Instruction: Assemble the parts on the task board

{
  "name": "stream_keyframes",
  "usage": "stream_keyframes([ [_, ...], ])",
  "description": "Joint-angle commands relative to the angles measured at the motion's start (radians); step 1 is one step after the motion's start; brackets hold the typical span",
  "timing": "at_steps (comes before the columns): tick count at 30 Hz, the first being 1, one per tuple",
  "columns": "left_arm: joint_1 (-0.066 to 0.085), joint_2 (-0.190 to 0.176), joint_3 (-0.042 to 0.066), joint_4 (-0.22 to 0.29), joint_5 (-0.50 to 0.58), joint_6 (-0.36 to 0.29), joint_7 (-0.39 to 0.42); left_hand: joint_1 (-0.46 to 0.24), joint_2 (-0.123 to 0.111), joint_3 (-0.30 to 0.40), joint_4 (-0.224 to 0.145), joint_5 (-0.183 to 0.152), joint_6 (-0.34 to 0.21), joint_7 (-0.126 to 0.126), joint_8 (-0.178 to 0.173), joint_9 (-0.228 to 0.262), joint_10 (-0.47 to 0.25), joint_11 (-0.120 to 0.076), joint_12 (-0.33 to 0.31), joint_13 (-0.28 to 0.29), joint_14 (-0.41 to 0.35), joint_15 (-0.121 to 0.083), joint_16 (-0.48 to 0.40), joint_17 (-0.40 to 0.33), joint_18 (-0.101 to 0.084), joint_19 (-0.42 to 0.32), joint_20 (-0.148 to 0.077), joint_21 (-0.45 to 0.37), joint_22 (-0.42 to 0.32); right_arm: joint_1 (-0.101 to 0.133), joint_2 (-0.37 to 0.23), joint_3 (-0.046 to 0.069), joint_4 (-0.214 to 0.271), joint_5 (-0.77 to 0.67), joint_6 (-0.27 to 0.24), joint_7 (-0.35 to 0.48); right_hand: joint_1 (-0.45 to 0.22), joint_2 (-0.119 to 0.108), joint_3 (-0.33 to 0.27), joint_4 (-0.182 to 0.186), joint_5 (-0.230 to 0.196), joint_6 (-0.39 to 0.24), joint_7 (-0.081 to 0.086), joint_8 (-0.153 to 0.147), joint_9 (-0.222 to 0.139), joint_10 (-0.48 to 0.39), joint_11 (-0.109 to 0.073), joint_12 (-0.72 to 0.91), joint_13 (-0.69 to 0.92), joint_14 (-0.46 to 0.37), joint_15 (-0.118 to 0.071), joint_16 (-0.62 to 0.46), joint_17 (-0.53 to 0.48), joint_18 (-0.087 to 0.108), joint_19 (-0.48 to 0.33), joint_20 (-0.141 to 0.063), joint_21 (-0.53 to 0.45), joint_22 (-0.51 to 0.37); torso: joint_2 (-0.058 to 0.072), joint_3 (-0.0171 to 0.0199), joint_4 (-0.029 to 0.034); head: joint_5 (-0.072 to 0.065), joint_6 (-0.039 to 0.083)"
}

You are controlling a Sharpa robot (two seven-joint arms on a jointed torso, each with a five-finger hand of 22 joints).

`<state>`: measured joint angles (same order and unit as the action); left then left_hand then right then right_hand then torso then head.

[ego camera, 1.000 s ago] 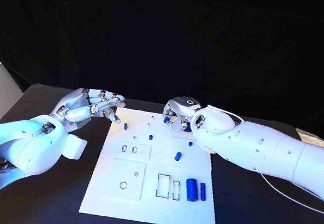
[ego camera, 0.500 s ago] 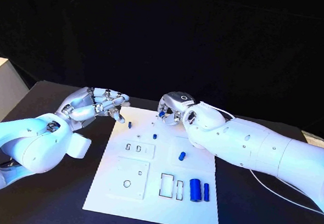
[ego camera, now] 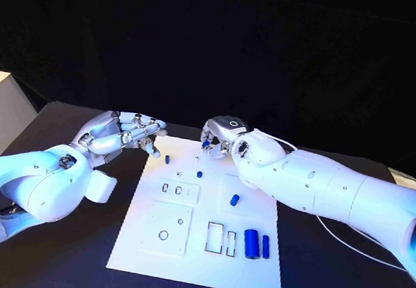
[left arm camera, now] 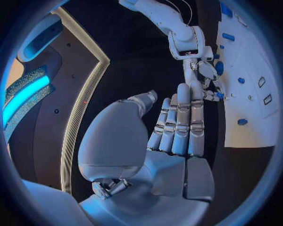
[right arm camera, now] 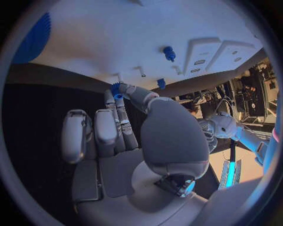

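Backdrop: black desk (ego camera: 61, 254) under a dark curtain, with the white task board (ego camera: 205, 257) at its centre.
Right hand (ego camera: 221, 140): poised over the far edge of the task board, fingers curled, a small blue part (right arm camera: 117, 89) pinched at the fingertips (right arm camera: 125, 87).
Left hand (ego camera: 125, 134): beside the task board's far left corner, fingers curled in and holding nothing.
Loose parts: a thick blue cylinder (ego camera: 251, 244) and a thin blue rod (ego camera: 265, 246) lie side by side near the board's right edge; a short blue peg (ego camera: 234, 200) lies at the board's middle; two small blue pegs (ego camera: 167, 159) stand toward the far edge.
Sockets: raised white blocks with slots (ego camera: 178, 191) on the board's left half.
Handling, judged: the parts look rigid, light and smooth, so likely to slip or roll; the pinched part is best held across its sides, leaving its lower end free for insertion.
Risk, judged: a tilted part may jam at a socket's mouth.
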<state>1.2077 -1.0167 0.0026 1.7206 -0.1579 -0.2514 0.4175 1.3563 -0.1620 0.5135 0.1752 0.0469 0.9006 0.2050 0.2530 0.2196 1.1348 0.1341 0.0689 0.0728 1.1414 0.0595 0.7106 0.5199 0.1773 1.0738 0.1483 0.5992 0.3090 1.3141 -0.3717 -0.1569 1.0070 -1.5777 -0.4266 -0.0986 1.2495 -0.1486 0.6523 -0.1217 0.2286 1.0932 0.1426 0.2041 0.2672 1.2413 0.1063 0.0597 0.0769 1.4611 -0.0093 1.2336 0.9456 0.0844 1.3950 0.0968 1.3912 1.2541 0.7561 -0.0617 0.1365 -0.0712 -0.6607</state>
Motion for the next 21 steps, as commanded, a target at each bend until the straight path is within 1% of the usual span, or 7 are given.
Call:
stream_keyframes([
  [1,0.002,0.002,0.001,0.002,-0.002,0.017,0.004,-0.01,0.002,0.002,-0.001,0.002,-0.001,0.006,-0.007,0.001,-0.004,0.005,-0.003,0.001,-0.006,0.001,0.003,0.001,0.0,-0.005,-0.001,0.001,0.001,-0.001,0.002,0.0,-0.001,-0.013,0.011,0.013,0.015,0.003,0.004,-0.005,0.007,-0.002,0.002,0.002,0.0,0.038,-0.035,0.003,0.001,0.0,-0.001,0.004,0.0,-0.016,0.003,-0.002,0.006,0.001,0.001,-0.0003,0.0009,-0.001,-0.003],
  [8,0.003,0.002,0.001,0.001,-0.002,0.017,0.004,-0.01,0.002,0.002,-0.001,0.002,-0.001,0.006,-0.007,0.001,-0.004,0.005,-0.003,0.001,-0.006,0.001,0.003,0.001,0.0,-0.005,-0.001,0.001,0.001,-0.001,0.003,0.0,0.002,-0.013,0.021,0.018,0.014,0.001,0.003,-0.005,0.008,-0.003,0.002,0.002,0.001,0.037,-0.034,0.003,0.001,0.0,-0.001,0.004,0.001,-0.016,0.002,-0.002,0.006,0.001,0.002,-0.0007,0.0001,0.003,-0.005],
  [16,0.004,0.003,0.001,0.001,-0.002,0.017,0.003,-0.01,0.002,0.002,-0.001,0.002,-0.001,0.006,-0.007,0.001,-0.004,0.005,-0.003,0.001,-0.006,0.001,0.003,0.001,0.0,-0.005,-0.001,0.001,0.001,-0.002,0.009,0.0,-0.001,-0.013,0.041,0.016,0.013,-0.001,0.003,-0.005,0.008,-0.004,0.002,0.003,0.002,0.037,-0.034,0.003,0.001,-0.001,-0.001,0.004,-0.001,-0.015,0.002,-0.001,0.005,0.0,0.002,-0.0012,0.0004,0.002,-0.006],
  [21,0.005,0.002,0.001,0.001,-0.002,0.018,0.003,-0.01,0.002,0.002,-0.001,0.002,-0.001,0.006,-0.007,0.001,-0.004,0.005,-0.003,0.001,-0.006,0.001,0.003,0.001,0.0,-0.005,-0.001,0.001,0.001,-0.002,0.01,0.0,-0.001,-0.013,0.051,0.016,0.011,-0.004,0.001,-0.005,0.007,-0.006,0.002,0.003,0.004,0.036,-0.034,0.003,0.001,-0.002,0.0,0.002,-0.005,-0.015,0.0,-0.001,0.004,-0.002,0.003,-0.0024,0.0005,0.001,-0.007],
])
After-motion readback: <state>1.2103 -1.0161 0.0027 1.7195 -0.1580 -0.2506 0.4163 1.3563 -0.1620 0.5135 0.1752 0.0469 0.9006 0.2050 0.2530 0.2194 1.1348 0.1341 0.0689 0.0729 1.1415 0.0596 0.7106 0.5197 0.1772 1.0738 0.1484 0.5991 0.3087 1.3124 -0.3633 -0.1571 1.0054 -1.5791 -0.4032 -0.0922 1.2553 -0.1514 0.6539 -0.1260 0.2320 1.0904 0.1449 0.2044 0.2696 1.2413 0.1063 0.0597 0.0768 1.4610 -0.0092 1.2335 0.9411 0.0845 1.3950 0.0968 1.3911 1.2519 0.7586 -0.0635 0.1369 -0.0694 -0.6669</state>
